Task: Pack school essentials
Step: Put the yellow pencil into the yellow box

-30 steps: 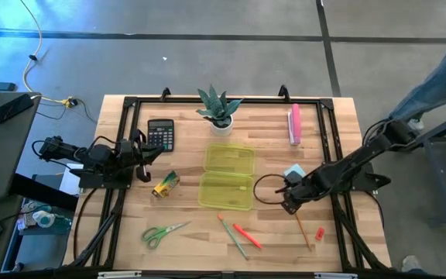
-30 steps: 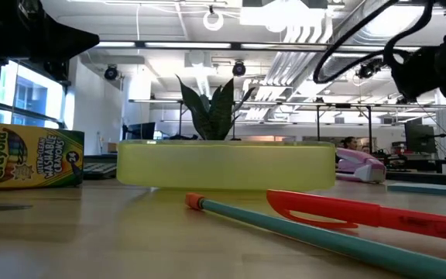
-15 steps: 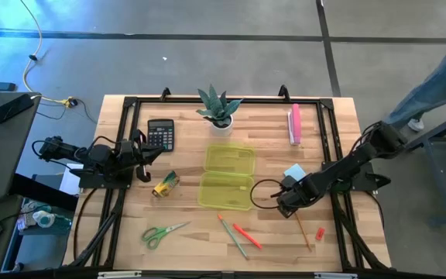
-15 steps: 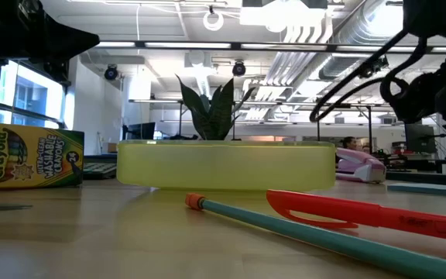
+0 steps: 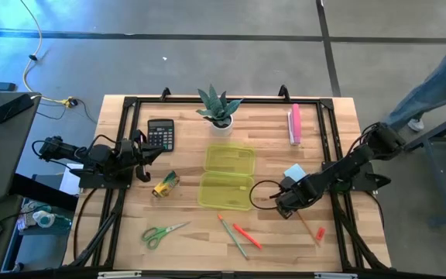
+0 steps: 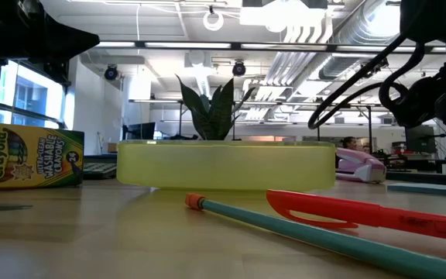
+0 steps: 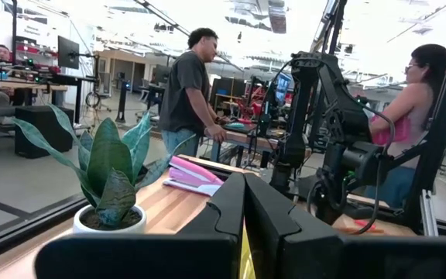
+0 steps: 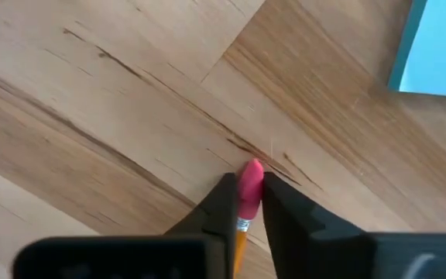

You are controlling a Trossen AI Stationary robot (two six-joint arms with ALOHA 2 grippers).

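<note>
My right gripper (image 5: 284, 206) is low over the table, to the right of the open yellow-green case (image 5: 227, 177), and is shut on the thin wooden pencil (image 5: 307, 226). The tiny red piece (image 5: 320, 232) lies by the pencil's far part. The light-blue notepad (image 5: 293, 172) lies flat just beyond the gripper. The orange and green pens (image 5: 240, 234), the green-handled scissors (image 5: 163, 232) and the yellow crayon box (image 5: 165, 184) lie on the table. My left gripper (image 5: 142, 154) waits shut at the left edge. My right gripper pinches the pencil's pink eraser end (image 8: 252, 182) between its two fingertips, coming from above and pointing down. The eraser's tip sticks out past the fingers. The pencil's shaft runs back under the gripper toward the near right; whether it is off the wood I cannot tell.
A black calculator (image 5: 160, 133), a potted plant (image 5: 219, 108) and a long pink bar (image 5: 294, 124) stand along the far side. A black frame rims the table. Bare wood lies between the case and the left arm. People show in the room beyond.
My right gripper has come down a little toward the table and closed, with the pencil's eraser end in its fingers. The pencil has turned slightly with it, its free end now nearer the red piece.
</note>
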